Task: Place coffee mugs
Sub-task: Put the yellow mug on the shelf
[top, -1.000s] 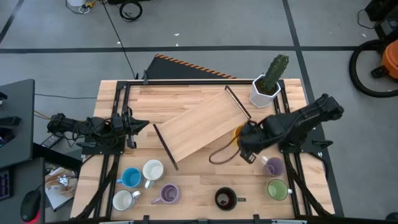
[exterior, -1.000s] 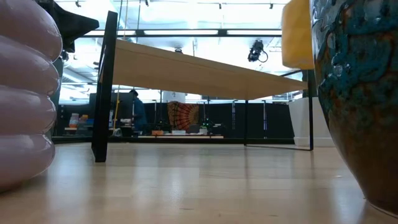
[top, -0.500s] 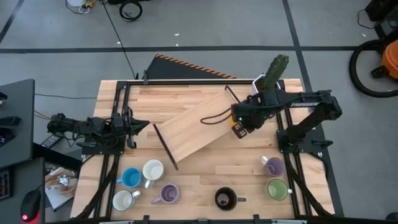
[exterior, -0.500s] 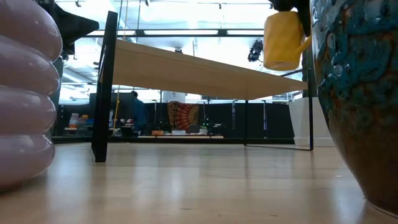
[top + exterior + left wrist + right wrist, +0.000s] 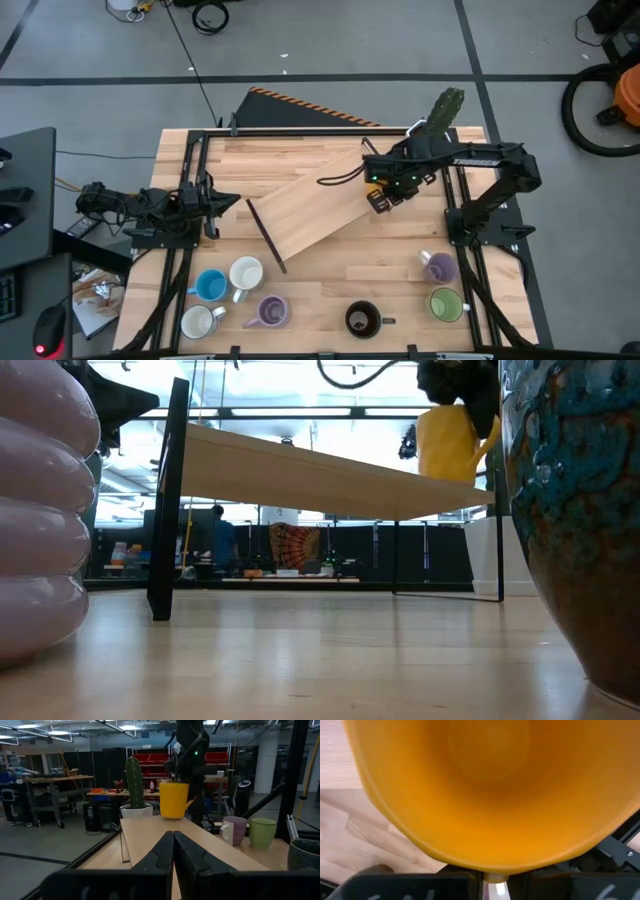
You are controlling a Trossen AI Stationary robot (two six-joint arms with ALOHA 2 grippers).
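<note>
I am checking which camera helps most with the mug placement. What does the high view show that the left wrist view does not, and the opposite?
Only the high view shows the blue mug, two white mugs and a second lavender mug near the left arm. Only the left wrist view shows the left gripper up close, with fingers shut. Both show the right gripper holding the orange mug above the wooden shelf, with the cactus beside.

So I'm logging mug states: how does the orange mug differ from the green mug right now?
The orange mug is held up by the right claw above the wooden shelf; the green mug stands free on the table. The orange mug is at the far right end of the shelf; the green one sits near the table's front right edge. Both are upright, handled mugs.
</note>
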